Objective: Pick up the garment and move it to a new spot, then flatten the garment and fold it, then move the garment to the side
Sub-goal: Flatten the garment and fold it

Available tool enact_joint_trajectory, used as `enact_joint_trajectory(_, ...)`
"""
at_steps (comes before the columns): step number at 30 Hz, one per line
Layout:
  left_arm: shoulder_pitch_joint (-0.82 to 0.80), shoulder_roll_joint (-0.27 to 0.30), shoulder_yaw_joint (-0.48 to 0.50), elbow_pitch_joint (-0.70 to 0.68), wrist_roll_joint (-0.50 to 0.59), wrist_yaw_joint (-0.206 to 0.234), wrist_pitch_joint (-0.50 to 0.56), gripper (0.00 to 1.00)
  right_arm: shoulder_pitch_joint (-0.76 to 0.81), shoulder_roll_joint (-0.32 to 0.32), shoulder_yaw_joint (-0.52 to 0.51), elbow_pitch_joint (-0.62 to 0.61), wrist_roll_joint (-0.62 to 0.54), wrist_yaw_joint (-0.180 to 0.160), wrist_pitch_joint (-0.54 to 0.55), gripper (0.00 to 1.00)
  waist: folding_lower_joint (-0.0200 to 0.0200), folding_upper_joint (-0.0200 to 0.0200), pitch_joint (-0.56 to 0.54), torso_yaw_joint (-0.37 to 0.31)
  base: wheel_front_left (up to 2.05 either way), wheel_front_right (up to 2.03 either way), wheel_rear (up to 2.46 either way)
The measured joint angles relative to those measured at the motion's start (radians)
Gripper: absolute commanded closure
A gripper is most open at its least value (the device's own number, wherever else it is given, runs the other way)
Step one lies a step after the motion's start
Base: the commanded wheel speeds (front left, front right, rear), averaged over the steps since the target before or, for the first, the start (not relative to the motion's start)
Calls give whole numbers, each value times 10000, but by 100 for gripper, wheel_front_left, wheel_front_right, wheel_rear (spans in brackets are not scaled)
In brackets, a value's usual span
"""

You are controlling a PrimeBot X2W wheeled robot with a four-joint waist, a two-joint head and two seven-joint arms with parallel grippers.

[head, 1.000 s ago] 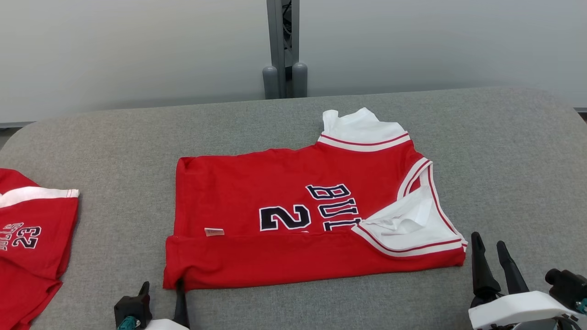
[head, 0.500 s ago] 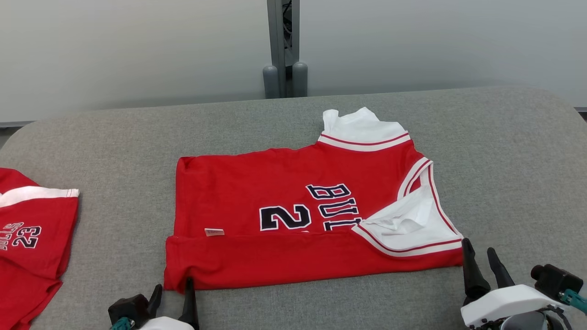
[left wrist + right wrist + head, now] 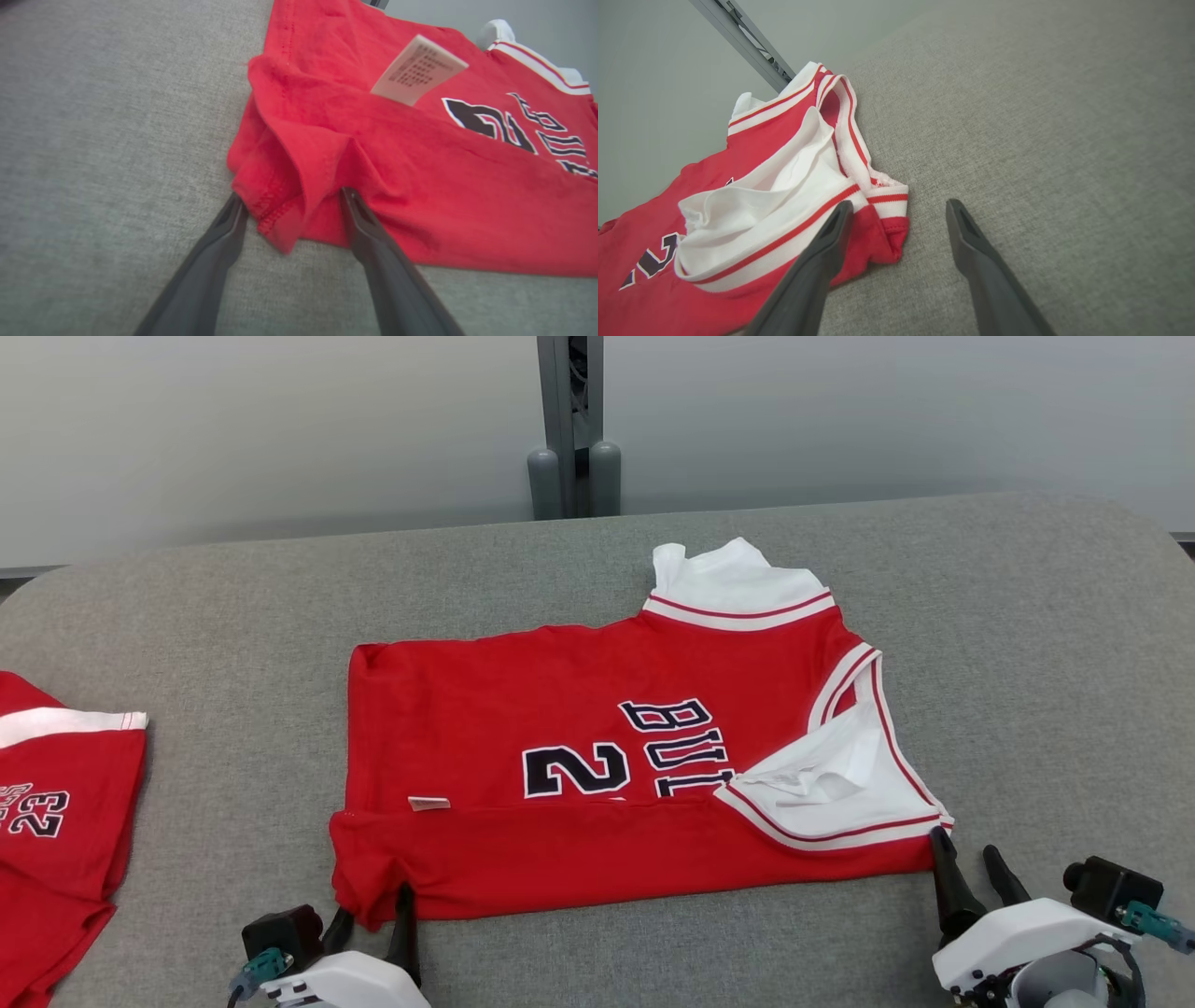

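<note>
Advance: left gripper (image 3: 373, 907) now straddles jersey (image 3: 560, 709) hem corner, right gripper (image 3: 963, 845) reaches shoulder corner; both jaws released, fold grasp likely next

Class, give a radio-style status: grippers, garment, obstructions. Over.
Left gripper open, jaws astride near-left corner of jersey. Right gripper open at near-right corner, nothing held. Second jersey lies apart, far left.

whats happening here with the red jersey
A two-armed robot is partway through folding a red jersey on a grey table. The jersey's near edge is already folded over. The left gripper is open with the near left corner between its fingers, and the right gripper is open at the near right corner. Neither has closed on the cloth. A second jersey lies off to the left.
</note>
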Motion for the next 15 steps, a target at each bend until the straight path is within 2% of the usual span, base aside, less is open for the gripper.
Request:
enact_joint_trajectory(1, -55, 4, -56, 31, -13, -2, 8, 50, -67, -19, 12, 123, 0, 0, 17, 0, 0, 0, 30, 14, 0, 0, 0)
enact_joint_trajectory(2, -125, 15, -148, 88, -96, -15, 10, 78, -232, -40, 38, 368, 2, 0, 44, 0, 0, 0, 80, 64, 0, 0, 0)
enact_joint_trajectory(3, -169, 25, -199, 117, -117, -29, 12, 100, -322, -42, 56, 472, 2, 0, 46, 0, 0, 0, 99, 95, 0, 0, 0)
enact_joint_trajectory(10, -267, -2, -491, 178, -244, -59, 8, 100, -756, -44, 341, 1030, 341, 0, 148, 0, 0, 0, 134, 289, 0, 0, 0)
enact_joint_trajectory(12, -268, -8, -516, 182, -244, -59, 6, 100, -796, -42, 418, 1034, 407, 0, 161, 61, 0, 0, 127, 306, 0, 0, 0)
enact_joint_trajectory(13, -270, -6, -537, 184, -244, -61, 0, 100, -811, -42, 508, 1039, 458, 0, 159, 100, 0, 0, 120, 316, 0, 0, 0)
enact_joint_trajectory(15, -282, -2, -593, 188, -244, -65, -2, 100, -845, -48, 631, 1041, 577, 0, 144, 100, 0, 0, 104, 320, 0, 0, 0)
